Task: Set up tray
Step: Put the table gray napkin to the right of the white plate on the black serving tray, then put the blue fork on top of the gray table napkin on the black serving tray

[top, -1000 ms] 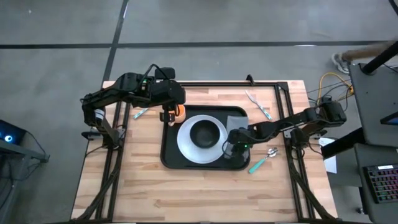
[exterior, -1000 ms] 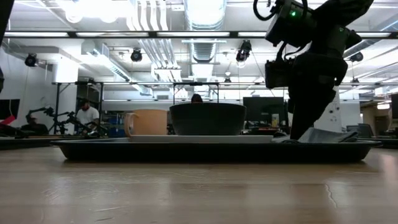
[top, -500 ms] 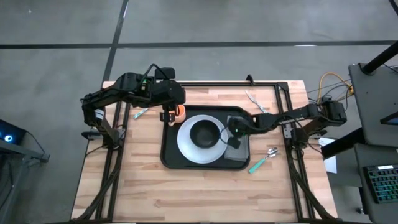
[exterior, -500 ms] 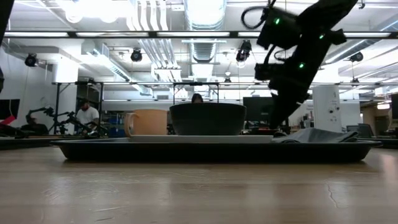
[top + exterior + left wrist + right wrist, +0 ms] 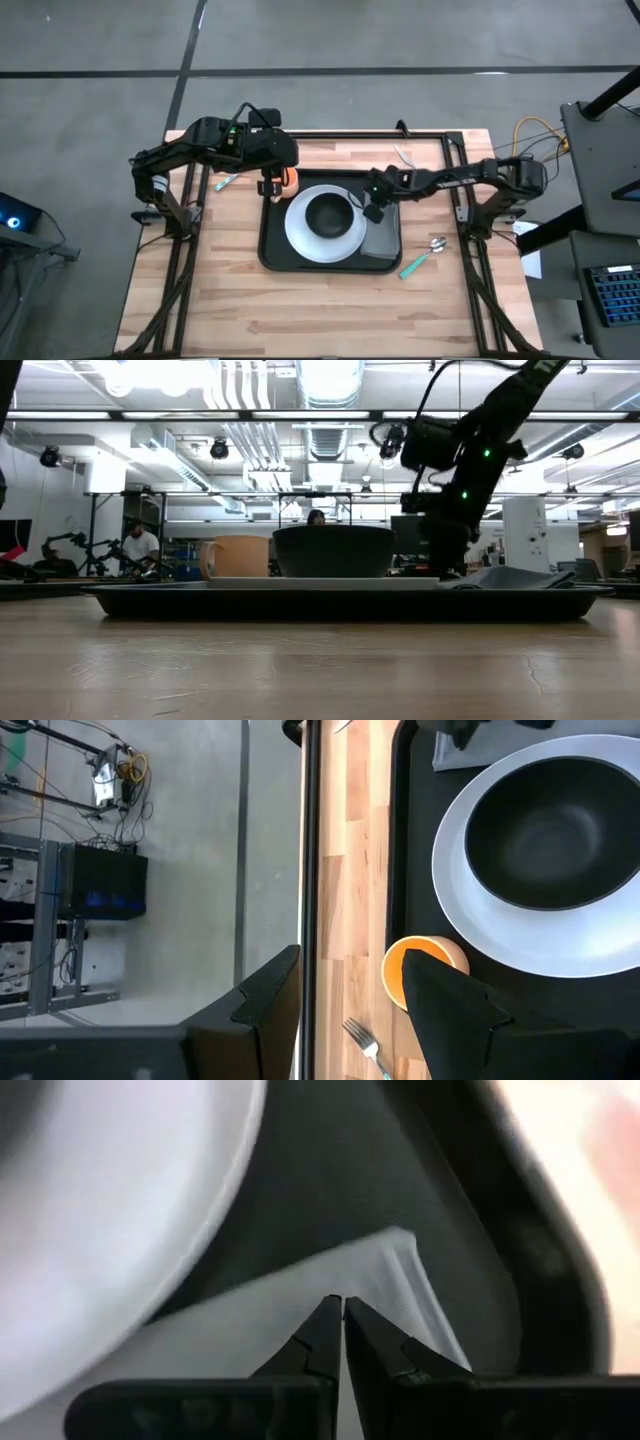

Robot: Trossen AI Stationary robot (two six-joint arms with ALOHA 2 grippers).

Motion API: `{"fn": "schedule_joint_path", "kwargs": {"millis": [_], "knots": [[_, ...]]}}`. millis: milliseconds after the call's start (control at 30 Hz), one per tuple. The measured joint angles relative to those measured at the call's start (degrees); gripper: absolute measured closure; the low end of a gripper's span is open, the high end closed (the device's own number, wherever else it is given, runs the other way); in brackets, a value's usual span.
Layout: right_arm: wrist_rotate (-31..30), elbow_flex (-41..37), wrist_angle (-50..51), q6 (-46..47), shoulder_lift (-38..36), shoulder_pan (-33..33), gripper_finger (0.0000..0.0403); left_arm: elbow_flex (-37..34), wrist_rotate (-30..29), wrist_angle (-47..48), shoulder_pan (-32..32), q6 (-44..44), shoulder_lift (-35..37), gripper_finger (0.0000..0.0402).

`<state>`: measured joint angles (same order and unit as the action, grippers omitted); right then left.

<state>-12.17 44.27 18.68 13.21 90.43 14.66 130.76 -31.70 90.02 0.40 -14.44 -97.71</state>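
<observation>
The black tray (image 5: 268, 240) lies mid-table and carries a white plate (image 5: 300, 238) with a black bowl (image 5: 330, 213) on it. An orange cup (image 5: 288, 178) stands in the tray's far left corner, and a grey napkin (image 5: 383, 240) lies wrinkled along its right side. My right gripper (image 5: 374, 212) is shut, pointing steeply down at the napkin's far end (image 5: 400, 1245), beside the plate. My left gripper (image 5: 350, 965) hangs open, high over the cup (image 5: 415, 970), with nothing between its fingers. My right gripper's shut fingertips (image 5: 330, 1320) stand over the napkin near its far corner, coming from above and slanting in from the table's right. I cannot tell whether they touch the cloth or hold any of it.
A teal-handled fork (image 5: 225, 182) lies left of the tray's far corner. A knife (image 5: 415, 168) lies at the far right. A teal-handled spoon (image 5: 425, 255) lies on the wood right of the tray. The bowl (image 5: 333, 550) and cup (image 5: 235, 557) rise above the tray rim.
My right gripper has swung from the tray's near right corner toward the far edge along the napkin, turning as it went and staying shut. The napkin, plate, bowl and cup lie where they were.
</observation>
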Motion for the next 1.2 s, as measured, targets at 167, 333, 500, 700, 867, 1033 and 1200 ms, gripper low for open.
{"fn": "schedule_joint_path", "kwargs": {"millis": [167,333,500,700,867,1033,1200], "knots": [[0.3,0.0,-1.4,-0.4,3.5,0.4,0.0395,0.0,0.0,0.0,0.0,0.0,0.0,0.0246],[1.7,0.6,-2.9,-1.0,4.2,0.4,0.0395,0.0,0.0,0.0,0.0,0.0,0.0,0.0246],[1.9,0.7,-2.5,-1.2,3.9,0.4,0.0394,0.0,0.0,0.0,0.0,0.0,0.0,0.0246],[1.8,3.1,0.0,-2.2,0.2,0.4,0.0394,-0.5,0.0,0.0,0.2,0.5,0.0,0.0246],[1.7,8.9,7.2,-2.6,-6.7,0.3,0.0394,-3.4,-2.5,-0.3,3.2,10.4,1.5,0.0246],[4.5,11.2,13.7,-3.8,-14.5,-0.9,0.0393,-17.8,-2.5,-0.1,10.3,14.3,11.1,0.0246],[14.0,9.6,15.5,-3.4,-21.8,-3.0,0.0357,-38.2,0.5,-6.4,18.3,17.5,22.5,0.0246]]}}
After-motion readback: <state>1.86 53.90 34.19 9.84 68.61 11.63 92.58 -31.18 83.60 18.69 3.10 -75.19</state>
